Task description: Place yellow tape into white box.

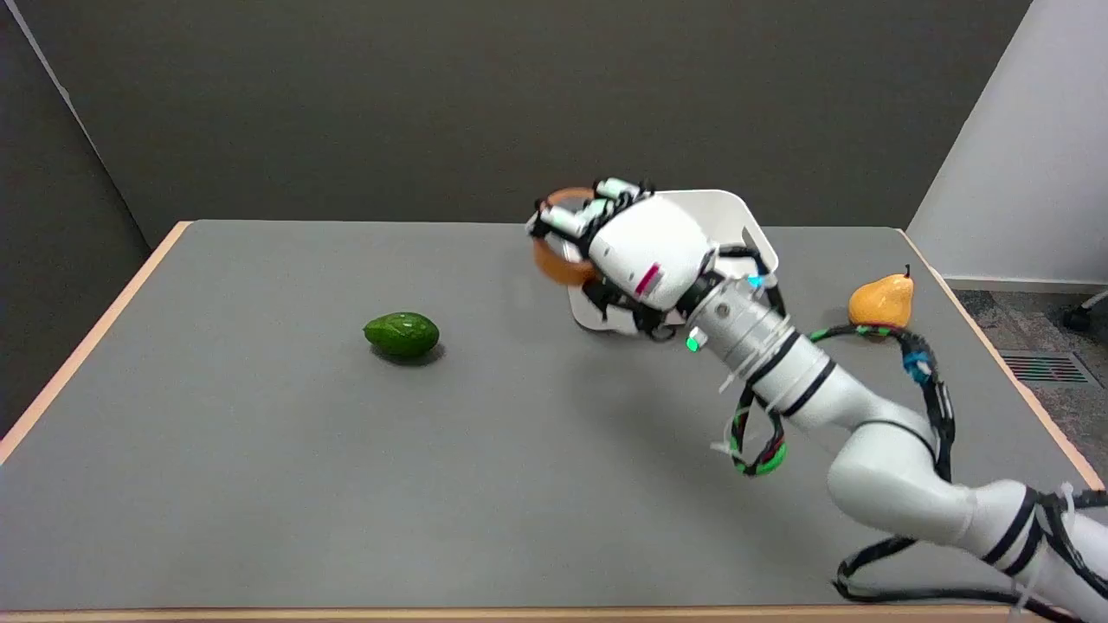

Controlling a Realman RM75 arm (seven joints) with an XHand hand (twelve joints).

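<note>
Grey counter (260,484) with a pale wood edge fills my view, backed by a dark wall, with a white wall and a strip of floor off to the right.

Furthest left lies the avocado (401,335), alone and well apart from everything else; I judge it a distractor with no part in this job.

Past the middle I have the tape (561,251) off the counter, an orange-yellow ring gripped in the right hand (636,247). The fingers (597,206) curl through and over the upper part of the ring, so the hand is clenched around it, and the tape hangs from the fingers at the hand's left end. I carry it this way because the hole gives the fingers something to hook; the lower arc sits clear and unsupported.

Just behind and to the right of the hand is the box (736,216), white, its rim showing above the wrist. The tape looks to be near the box's left edge, not yet inside; from this angle I cannot tell how high above the rim it sits. My guess is the next move is rightward over the opening.

Furthest right, the pear (881,300) stands near the counter's edge, beside the arm's cables.
</note>
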